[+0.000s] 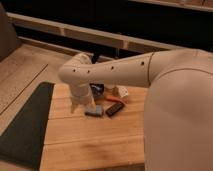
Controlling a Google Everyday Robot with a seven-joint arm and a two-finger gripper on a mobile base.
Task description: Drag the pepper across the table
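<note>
The pepper (pixel 112 99), a thin red-orange piece, lies on the bamboo table (pixel 90 145) near its far edge. It sits between a black bar (pixel 115 109) in front of it and a small white object (pixel 121 92) behind it. My white arm reaches in from the right, bends at the elbow and points down. The gripper (pixel 77 106) is well above the table, just left of a blue-grey sponge block (pixel 93 111) and well left of the pepper. It looks open, with nothing seen in it. The forearm hides part of it.
A dark object with a blue patch (pixel 98 90) sits behind the forearm. A dark floor mat (pixel 25 125) lies along the table's left side. Wooden ledges and a dark wall run behind. My own white body fills the right side.
</note>
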